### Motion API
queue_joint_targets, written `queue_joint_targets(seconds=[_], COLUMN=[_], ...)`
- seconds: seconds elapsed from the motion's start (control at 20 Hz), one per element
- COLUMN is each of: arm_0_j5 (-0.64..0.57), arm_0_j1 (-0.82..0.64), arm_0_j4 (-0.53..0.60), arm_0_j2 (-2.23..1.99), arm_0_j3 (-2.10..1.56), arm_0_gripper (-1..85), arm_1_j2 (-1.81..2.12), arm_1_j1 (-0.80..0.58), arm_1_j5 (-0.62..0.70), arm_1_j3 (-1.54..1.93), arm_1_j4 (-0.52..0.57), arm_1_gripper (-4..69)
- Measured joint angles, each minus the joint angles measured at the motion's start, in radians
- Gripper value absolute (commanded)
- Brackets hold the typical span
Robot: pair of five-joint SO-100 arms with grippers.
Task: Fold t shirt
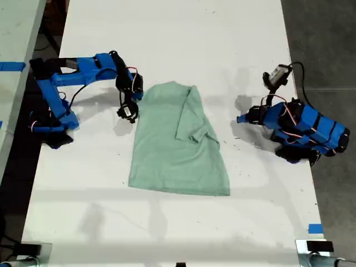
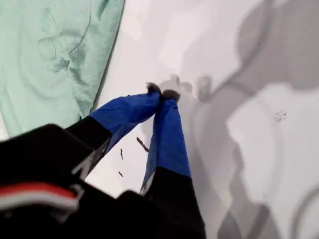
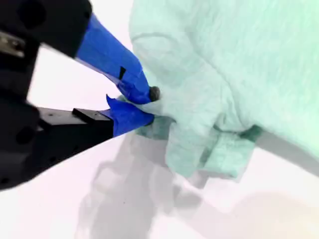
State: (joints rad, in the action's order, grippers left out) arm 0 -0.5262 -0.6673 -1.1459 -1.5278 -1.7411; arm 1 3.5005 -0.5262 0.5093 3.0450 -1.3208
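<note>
**Second wrist view: jaws pinch the shirt's edge**

Second wrist view shows my second gripper with its blue jaws clamped on a bunched fold at the edge of the t shirt, the cloth lifted and hanging just past the tips. My first gripper has its jaws pressed together on nothing, over the bare white table, the shirt lying off to one side of them. In the exterior view the shirt lies between both arms, one sleeve folded inward.
</note>
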Motion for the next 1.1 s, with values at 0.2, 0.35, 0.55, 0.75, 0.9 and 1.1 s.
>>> queue_joint_targets(seconds=[0.2, 0.35, 0.55, 0.75, 0.9, 1.1], arm_0_j5=[0.014, 0.054, 0.083, 0.087, 0.104, 0.106], arm_0_j1=[0.117, 0.219, 0.307, 0.380, 0.411, 0.357], arm_0_j4=[-0.275, -0.288, -0.189, -0.041, 0.031, -0.003], arm_0_j2=[0.178, 0.192, 0.288, 0.357, 0.354, 0.179], arm_0_j3=[0.569, 0.727, 0.730, 0.730, 0.736, 0.692], arm_0_gripper=[-0.2, -0.2, 0.1, 23.1, 21.9, 4.0], arm_1_j2=[0.000, 0.000, 0.000, 0.000, 0.000, 0.000], arm_1_j1=[0.000, 0.000, 0.000, 0.000, 0.000, 0.000], arm_1_j5=[0.000, 0.000, 0.000, 0.000, 0.000, 0.000], arm_1_j3=[0.000, 0.000, 0.000, 0.000, 0.000, 0.000], arm_1_j4=[0.000, 0.000, 0.000, 0.000, 0.000, 0.000], arm_1_gripper=[1.2, 1.2, 1.2, 1.2, 1.2, 1.2])
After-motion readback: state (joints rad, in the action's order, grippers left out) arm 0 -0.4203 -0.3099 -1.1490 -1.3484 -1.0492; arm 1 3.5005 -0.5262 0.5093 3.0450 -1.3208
